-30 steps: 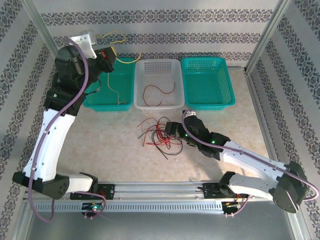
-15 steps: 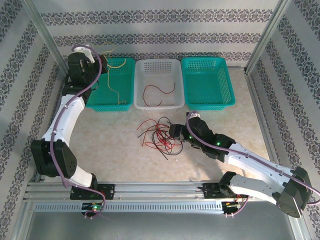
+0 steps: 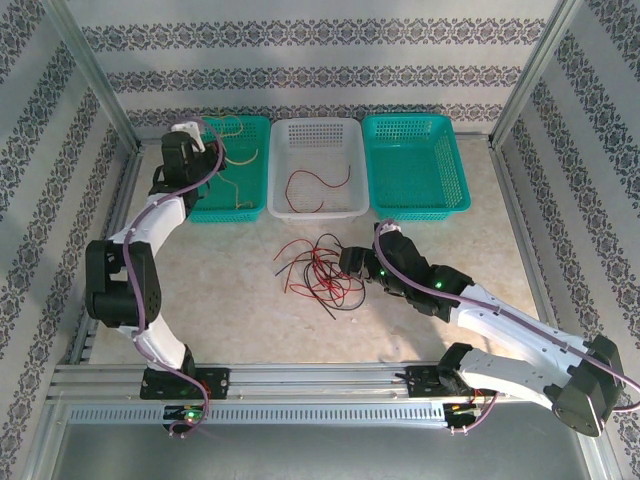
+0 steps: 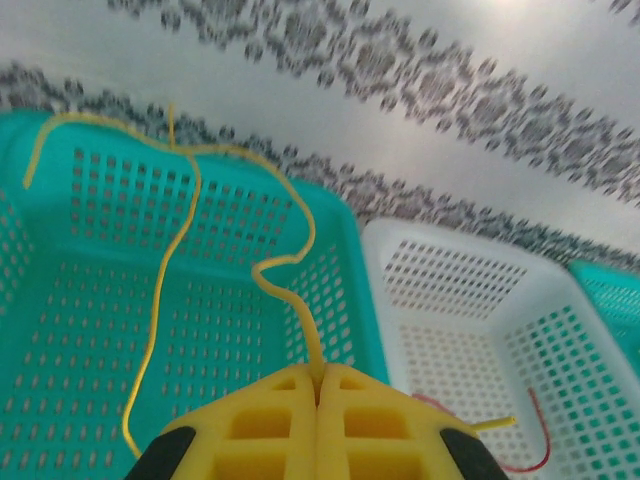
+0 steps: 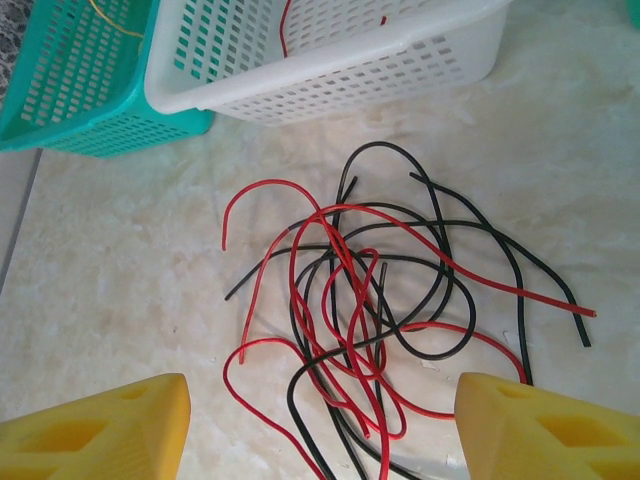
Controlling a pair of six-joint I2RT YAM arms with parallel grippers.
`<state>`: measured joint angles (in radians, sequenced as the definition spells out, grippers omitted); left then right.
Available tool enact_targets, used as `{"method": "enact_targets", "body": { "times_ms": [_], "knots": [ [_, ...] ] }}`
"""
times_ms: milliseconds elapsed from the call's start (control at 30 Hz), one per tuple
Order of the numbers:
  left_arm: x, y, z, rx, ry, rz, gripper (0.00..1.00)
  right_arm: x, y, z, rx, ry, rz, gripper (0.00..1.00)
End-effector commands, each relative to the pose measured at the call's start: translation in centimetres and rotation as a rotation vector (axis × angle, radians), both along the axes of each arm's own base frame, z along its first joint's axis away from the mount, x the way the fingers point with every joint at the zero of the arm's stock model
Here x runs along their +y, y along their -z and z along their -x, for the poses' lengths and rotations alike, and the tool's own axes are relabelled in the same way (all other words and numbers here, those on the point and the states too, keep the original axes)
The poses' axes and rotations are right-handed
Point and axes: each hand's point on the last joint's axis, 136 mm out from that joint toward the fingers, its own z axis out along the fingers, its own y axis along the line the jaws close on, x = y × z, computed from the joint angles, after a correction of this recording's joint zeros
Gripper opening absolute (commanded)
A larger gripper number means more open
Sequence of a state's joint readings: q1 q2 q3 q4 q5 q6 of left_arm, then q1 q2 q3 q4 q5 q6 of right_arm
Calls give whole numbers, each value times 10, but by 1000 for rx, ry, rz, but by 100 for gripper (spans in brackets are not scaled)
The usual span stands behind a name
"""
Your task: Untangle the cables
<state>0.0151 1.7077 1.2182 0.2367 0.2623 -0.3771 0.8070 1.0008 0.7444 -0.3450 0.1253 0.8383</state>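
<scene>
Overhead, sorting is judged under way: the left claw (image 3: 196, 140) is held over the teal basket (image 3: 240, 212), just left of the white basket (image 3: 317, 212). At the left wrist, a yellow cable (image 4: 300, 320) is pinched by the claw, pressed together; release into the teal basket is called for. At the right wrist, the right claw (image 5: 322, 390) is spread above the tangled cables (image 5: 370, 320), before the white basket; crossed loops may be dragged along.

You overlook the whole table (image 3: 220, 290) from above. Both wrists look close, sharing the white basket (image 5: 400, 60) beyond the cables (image 5: 350, 290).
</scene>
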Motion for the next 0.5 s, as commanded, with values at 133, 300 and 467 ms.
{"method": "enact_targets", "body": {
  "times_ms": [133,300,467],
  "knots": [
    [6,17,6,19,-13,-26,45,-5,1,-2,38,-6,74,72],
    [9,9,23,25,-39,-18,70,-13,16,-7,125,6,234,74],
    [13,-36,45,-7,-85,4,70,-5,31,-7,212,-29,313,78]
  ]
}}
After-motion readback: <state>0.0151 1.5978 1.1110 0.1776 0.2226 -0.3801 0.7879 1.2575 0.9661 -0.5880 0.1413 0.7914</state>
